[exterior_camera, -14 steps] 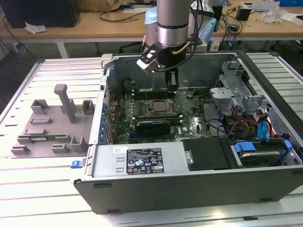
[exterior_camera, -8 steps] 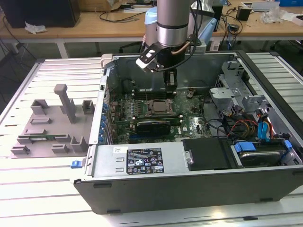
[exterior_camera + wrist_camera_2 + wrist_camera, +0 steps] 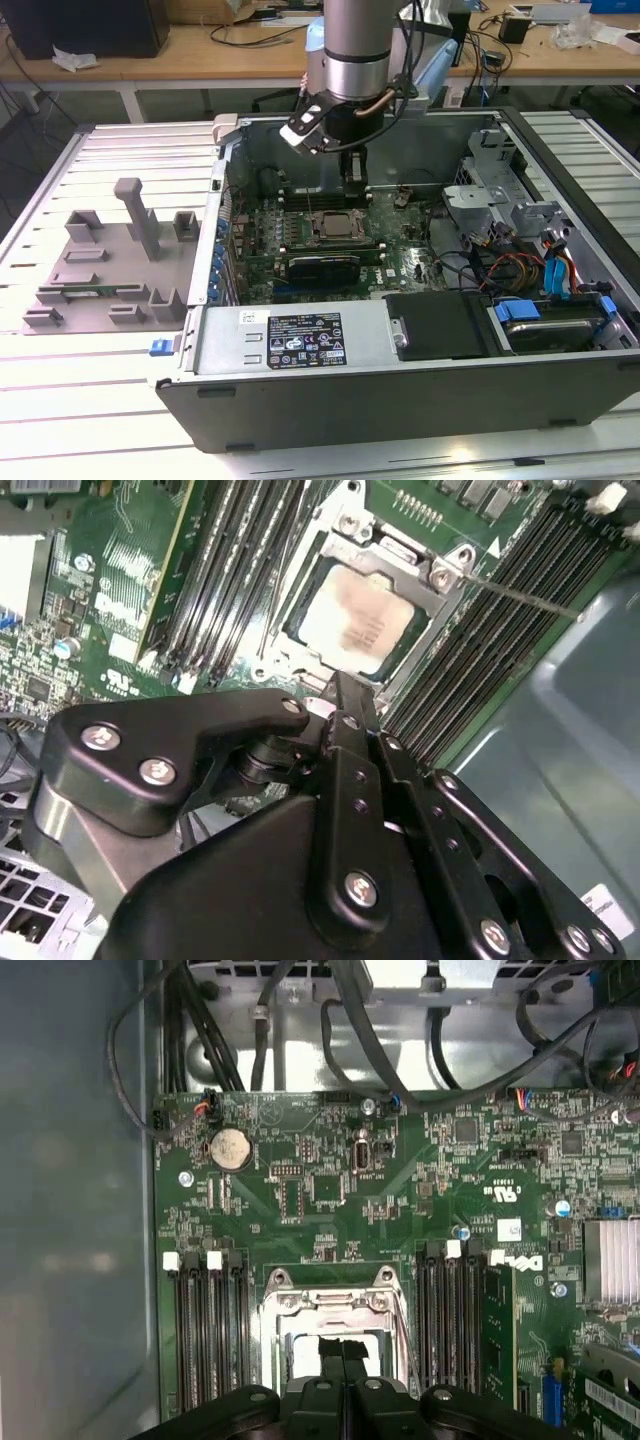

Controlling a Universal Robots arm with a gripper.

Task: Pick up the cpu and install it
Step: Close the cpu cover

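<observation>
The cpu point(image 3: 355, 620), a flat silver square, lies inside the motherboard socket point(image 3: 440, 575), whose metal frame stands open around it. My gripper point(image 3: 340, 685) hangs above the socket with its two black fingers pressed together and nothing between them. In the first wrist view the fingertips point(image 3: 343, 1352) meet over the socket frame point(image 3: 275, 1305), with a pale strip of the cpu point(image 3: 300, 1348) beside them. The exterior view has the gripper point(image 3: 355, 185) reaching down into the open computer case, just behind the socket point(image 3: 335, 225).
Memory slots point(image 3: 230, 570) flank the socket on both sides. The case wall point(image 3: 560, 710) is close by. A drive cage and cables point(image 3: 520, 230) fill the exterior view's right. Grey fixture blocks point(image 3: 110, 260) stand outside the case on the exterior view's left.
</observation>
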